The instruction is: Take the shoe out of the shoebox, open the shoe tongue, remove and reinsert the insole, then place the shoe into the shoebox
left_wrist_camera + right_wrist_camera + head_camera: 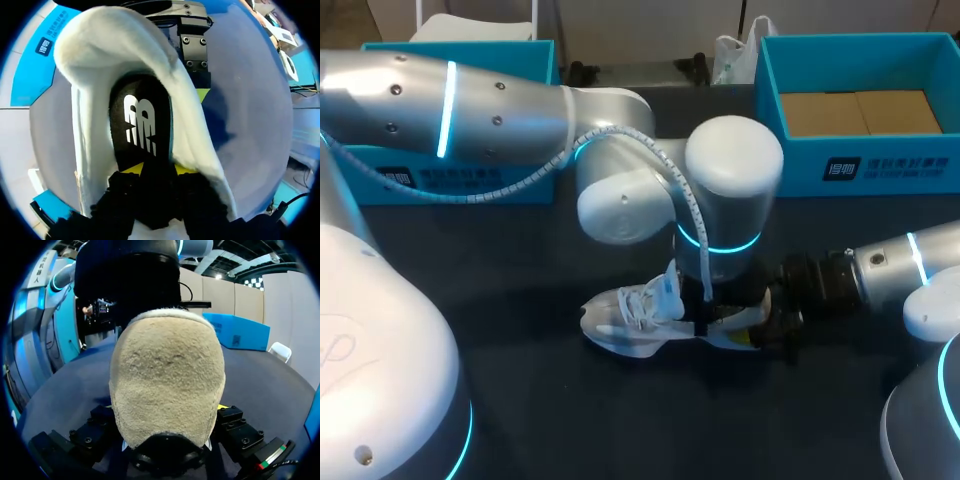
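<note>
A white shoe [632, 322] lies on its sole in the middle of the dark worktop [570, 420], out of the box, toe pointing to the robot's left. Its collar is spread wide, exposing the black insole [142, 125] inside.

The left tool [158, 169] reaches straight down into the opening. Its yellow tips are set narrow and appear closed on the heel end of the insole, likely so the insole can be drawn out or fed back along the shoe.

The right tool [167, 416] comes in low from the right and clasps the tan heel from both sides. This probably pins the shoe so it does not lift or slide while the insole is worked.

The blue shoebox [880, 165] stands open at the far right edge, well apart from the shoe and waiting for its return.
</note>
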`<action>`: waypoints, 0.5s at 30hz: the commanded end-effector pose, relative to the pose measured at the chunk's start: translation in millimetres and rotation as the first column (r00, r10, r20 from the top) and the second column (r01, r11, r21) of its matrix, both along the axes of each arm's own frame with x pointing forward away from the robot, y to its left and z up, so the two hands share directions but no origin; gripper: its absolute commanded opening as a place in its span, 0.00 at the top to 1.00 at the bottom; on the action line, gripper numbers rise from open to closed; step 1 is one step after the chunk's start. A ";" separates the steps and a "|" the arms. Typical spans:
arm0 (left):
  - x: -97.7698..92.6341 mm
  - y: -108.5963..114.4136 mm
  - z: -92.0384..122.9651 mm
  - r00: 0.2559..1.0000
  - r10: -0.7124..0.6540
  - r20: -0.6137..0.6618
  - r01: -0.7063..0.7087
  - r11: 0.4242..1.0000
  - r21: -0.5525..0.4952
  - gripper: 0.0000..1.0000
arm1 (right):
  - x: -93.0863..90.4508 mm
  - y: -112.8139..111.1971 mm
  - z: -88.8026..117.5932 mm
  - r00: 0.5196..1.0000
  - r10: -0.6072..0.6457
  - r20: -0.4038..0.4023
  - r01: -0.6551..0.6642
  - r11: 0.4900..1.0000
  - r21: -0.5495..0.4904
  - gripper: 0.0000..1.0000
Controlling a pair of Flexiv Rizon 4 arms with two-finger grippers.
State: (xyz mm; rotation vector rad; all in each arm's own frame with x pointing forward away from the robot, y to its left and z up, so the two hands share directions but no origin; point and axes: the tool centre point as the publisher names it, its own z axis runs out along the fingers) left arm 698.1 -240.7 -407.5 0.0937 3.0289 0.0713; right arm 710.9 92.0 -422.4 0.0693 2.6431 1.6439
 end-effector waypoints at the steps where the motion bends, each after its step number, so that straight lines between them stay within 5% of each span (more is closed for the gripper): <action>1: 14.3 -4.8 -10.4 1.000 0.018 0.017 -0.018 1.000 0.000 0.80 | -1.3 1.1 0.7 1.000 0.001 -0.002 -0.001 1.000 -0.003 1.00; 4: 18.3 -3.8 -8.4 0.999 0.033 0.002 -0.033 0.999 -0.006 1.00 | -1.3 1.1 0.7 1.000 0.001 -0.002 -0.001 1.000 -0.003 1.00; 15: 16.8 2.8 8.7 0.996 0.012 -0.093 -0.018 0.998 -0.058 1.00 | -1.3 1.1 0.7 1.000 0.001 -0.002 -0.001 1.000 -0.003 1.00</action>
